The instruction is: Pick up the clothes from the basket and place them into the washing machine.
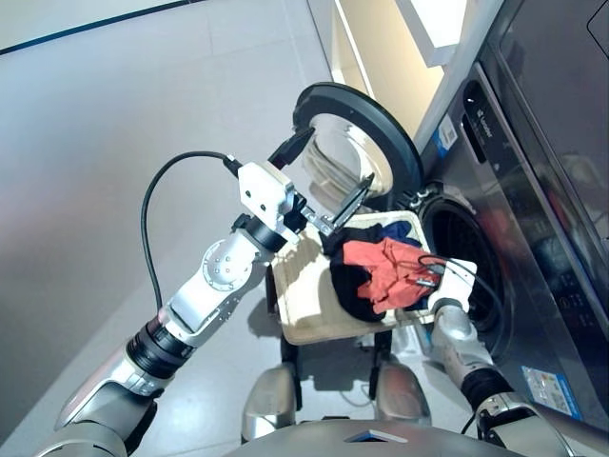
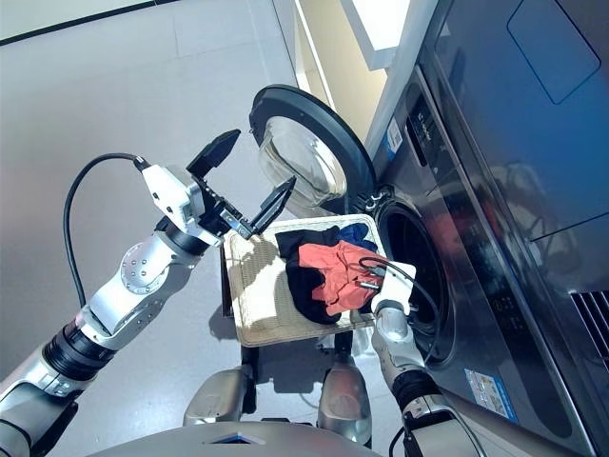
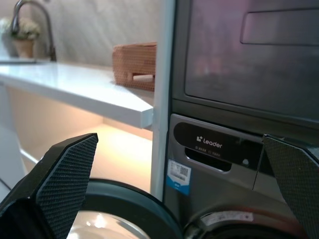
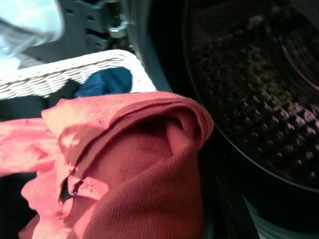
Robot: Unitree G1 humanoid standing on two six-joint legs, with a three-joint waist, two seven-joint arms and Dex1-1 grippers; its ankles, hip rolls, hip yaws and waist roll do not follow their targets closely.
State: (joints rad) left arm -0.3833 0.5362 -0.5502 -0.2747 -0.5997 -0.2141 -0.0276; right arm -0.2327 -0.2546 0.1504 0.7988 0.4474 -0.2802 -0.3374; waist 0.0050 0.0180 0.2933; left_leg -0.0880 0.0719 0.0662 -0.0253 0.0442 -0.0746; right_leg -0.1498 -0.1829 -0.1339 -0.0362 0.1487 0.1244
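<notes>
You had the washer on your right, its round door swung wide toward the open floor and the dark drum exposed. Just beside the porthole sat the basket, raised on a dark stand. All three clothes lay in its machine-side half: the black piece underneath, the red one heaped on top, and the blue one tucked in the far corner nearest the door hinge.

Your right gripper was down at the near edge of the red garment, next to the drum mouth. In the wrist view red cloth filled the foreground and hid the fingers, so I could not tell whether they had closed on it.

Your left gripper hung in the air above the basket's far outer corner, fingers spread wide and holding nothing, pointed at the machine's control panel.

I judged this to be the first pick, with the red piece as the target and nothing yet in the drum. The next move called for a sure grip on the red cloth, then a lift clear of the low rim and a short carry sideways through the porthole, watching that the black piece did not drag along.
</notes>
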